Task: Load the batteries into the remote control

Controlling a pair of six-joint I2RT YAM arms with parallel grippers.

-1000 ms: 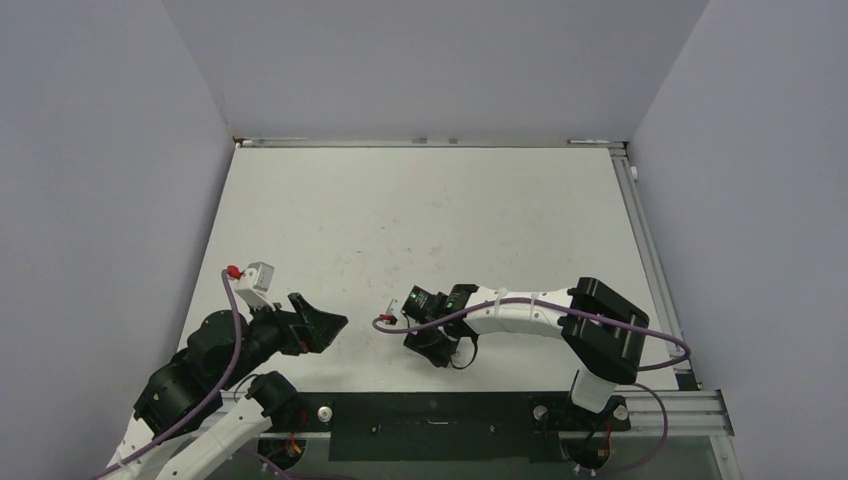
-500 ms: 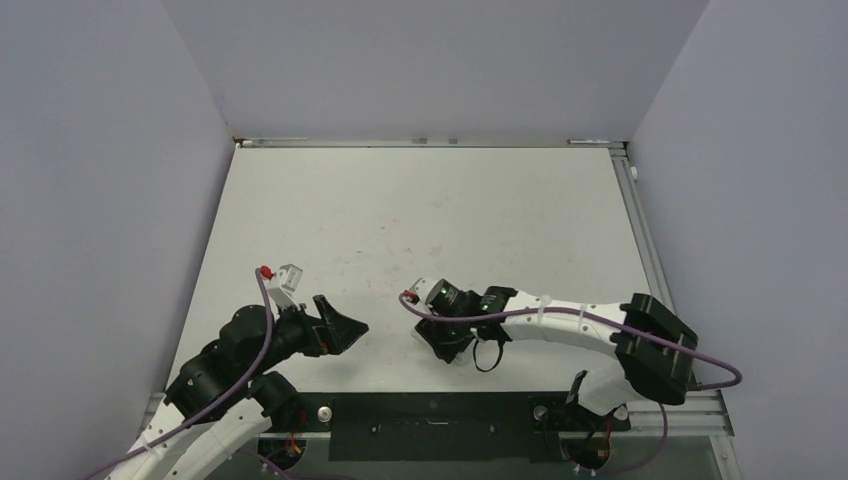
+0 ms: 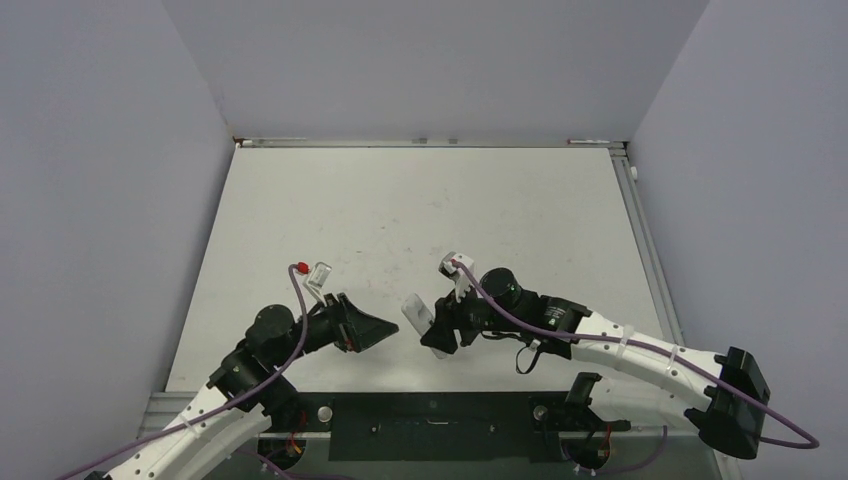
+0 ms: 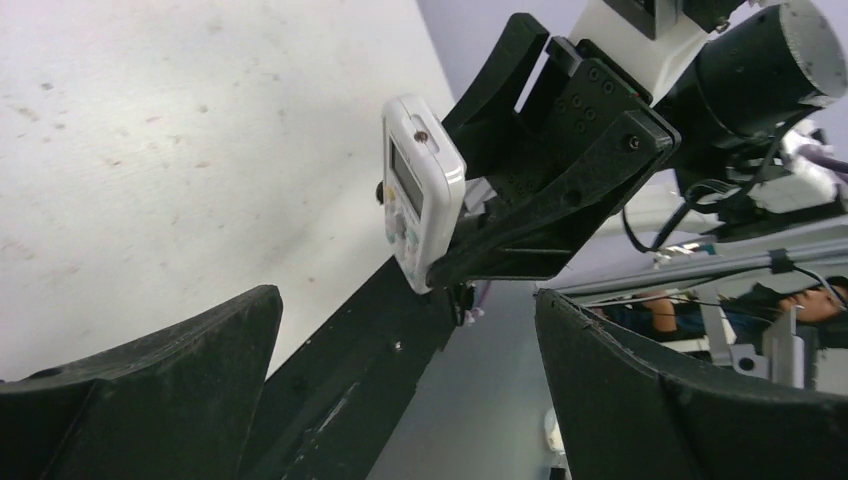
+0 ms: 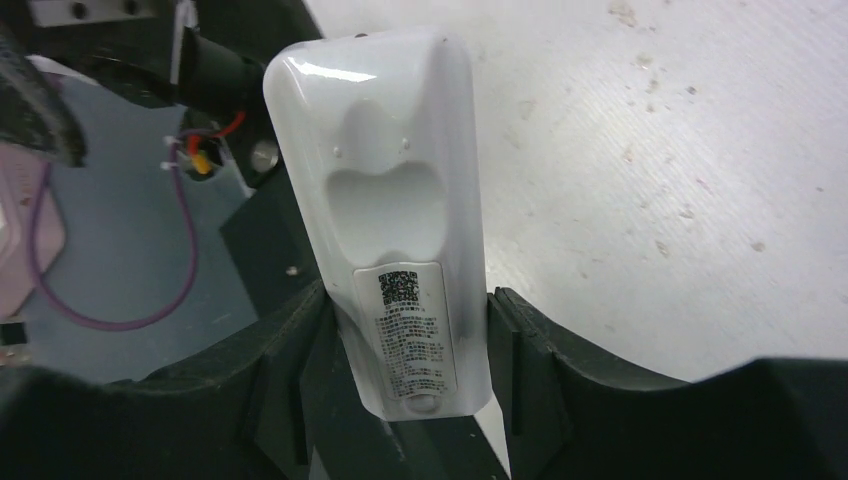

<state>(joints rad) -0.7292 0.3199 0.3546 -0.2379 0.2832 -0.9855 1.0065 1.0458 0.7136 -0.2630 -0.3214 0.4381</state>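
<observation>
While the right gripper (image 3: 434, 334) clamps its lower end, the remote control (image 3: 418, 316) is held up off the white table (image 3: 400, 200), over the near middle of it

Seen from the right wrist, the remote's smooth white back faces the camera, with a shallow hollow and a printed label carrying a square code, and one black finger (image 5: 285, 355) presses on each long edge. From the left wrist its front shows instead: a greyish display above small buttons, the body tilted and its free end uppermost. The left gripper (image 3: 376, 328) sits just to the remote's left, pointing at it but not touching, its jaws spread wide with nothing between them. Scuffed tabletop lies behind and below both arms
</observation>
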